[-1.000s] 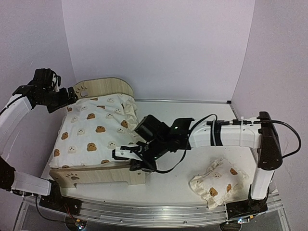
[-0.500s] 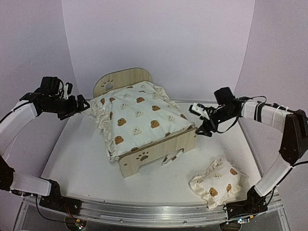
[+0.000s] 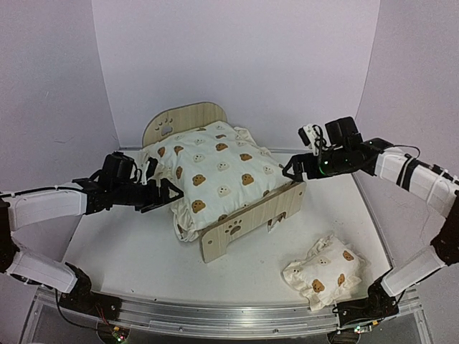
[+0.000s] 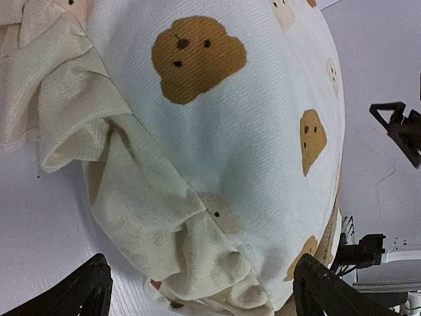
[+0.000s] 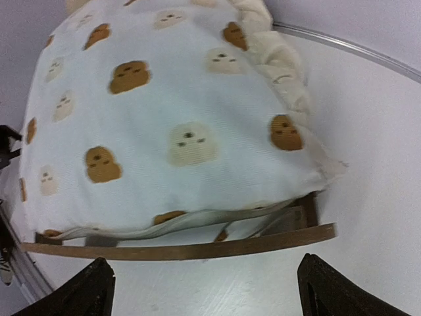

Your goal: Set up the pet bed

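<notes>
Two grippers of mine flank the bed, and both stand wide with nothing between the fingers. My left gripper hangs low over the white table, its tips pointing at the near left side of the large cream bear-print cushion. In my left wrist view the ruffled hem bulges between my spread black fingertips; I cannot tell whether they touch it.

Mid-table stands the small light-wood pet bed, set at an angle. Its rounded headboard with the paw-print cutout faces the back wall, and its low footboard with a paw mark points near and right. The cushion lies on the frame and spills over its left edge.

My right gripper hovers just beside the bed's far right side, near the footboard's end, jaws apart and apart from the wood. Further right and nearer, a small cream bear-print pillow lies crumpled on the table, well apart from the bed.
</notes>
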Robot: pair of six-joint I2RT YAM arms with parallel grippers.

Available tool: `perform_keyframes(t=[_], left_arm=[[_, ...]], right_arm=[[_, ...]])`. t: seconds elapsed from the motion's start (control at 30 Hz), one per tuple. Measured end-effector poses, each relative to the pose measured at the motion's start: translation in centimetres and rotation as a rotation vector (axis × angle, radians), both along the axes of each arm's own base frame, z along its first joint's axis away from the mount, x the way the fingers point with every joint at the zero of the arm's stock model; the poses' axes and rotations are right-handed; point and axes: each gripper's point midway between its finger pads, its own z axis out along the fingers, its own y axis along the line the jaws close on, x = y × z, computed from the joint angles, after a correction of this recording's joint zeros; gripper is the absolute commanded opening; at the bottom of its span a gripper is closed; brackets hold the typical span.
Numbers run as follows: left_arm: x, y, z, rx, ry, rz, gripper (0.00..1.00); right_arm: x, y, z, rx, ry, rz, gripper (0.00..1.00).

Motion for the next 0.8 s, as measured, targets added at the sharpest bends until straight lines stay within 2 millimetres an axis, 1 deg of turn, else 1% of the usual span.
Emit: perform_keyframes(t=[0.03,0.07,0.13,0.17,0.2,0.27,0.33,0.37,0.4,0.43,0.5,0.57,0.6,0.63,0.7,0.77,0.8], left_arm=[[0.1,-0.3,-0.2,-0.008,0.000,0.004,0.95],[0.3,-0.5,-0.3,-0.015,-0.003,0.009,0.93],[0.8,-0.8,-0.2,-0.029,-0.015,0.023,0.96],[1.1,-0.9,-0.1,-0.029,-0.026,0.032,0.97],[1.5,-0.6,-0.1,-0.015,-0.038,0.053,0.98],[2.4,0.2,0.2,0.034,-0.063,0.097,0.98],[4.2,1.0,1.9,0.080,-0.104,0.146,0.98],[5.6,1.6,3.4,0.092,-0.133,0.175,0.98],[7.6,2.4,5.6,0.090,-0.179,0.213,0.98],[9.7,3.8,7.7,0.085,-0.225,0.261,0.99],[13.7,7.5,11.2,0.096,-0.309,0.372,0.99],[16.7,10.9,13.2,0.135,-0.369,0.465,0.98],[18.2,12.1,13.9,0.153,-0.392,0.492,0.98],[19.6,12.8,14.3,0.171,-0.412,0.505,0.98],[22.0,13.4,14.5,0.201,-0.443,0.503,0.95],[24.8,13.6,13.6,0.226,-0.462,0.475,0.95],[25.8,13.5,12.9,0.234,-0.460,0.452,0.95]], right_arm=[[-1.2,1.4,0.4,0.026,0.012,0.025,0.98],[-2.0,2.5,0.7,0.050,0.020,0.036,0.98],[-3.6,5.2,1.0,0.108,0.061,0.065,0.98],[-4.2,6.0,0.8,0.128,0.092,0.063,0.98],[-4.5,6.6,0.4,0.150,0.128,0.043,0.98],[-4.5,6.6,-0.6,0.177,0.172,-0.016,0.98],[-4.4,6.0,-2.1,0.191,0.214,-0.091,0.98],[-4.4,5.7,-2.8,0.195,0.233,-0.124,0.98],[-4.3,5.1,-3.7,0.204,0.265,-0.180,0.98],[-4.4,4.5,-4.8,0.221,0.312,-0.242,0.98],[-4.3,3.4,-6.0,0.255,0.370,-0.324,0.98],[-4.4,2.6,-7.1,0.300,0.419,-0.395,0.98],[-4.4,2.2,-7.5,0.320,0.444,-0.435,0.98],[-4.4,1.9,-7.8,0.338,0.462,-0.467,0.98],[-4.4,1.9,-7.9,0.376,0.491,-0.512,0.98],[-4.2,2.2,-7.5,0.421,0.513,-0.549,0.98],[-4.1,2.3,-7.5,0.431,0.523,-0.563,0.98]])
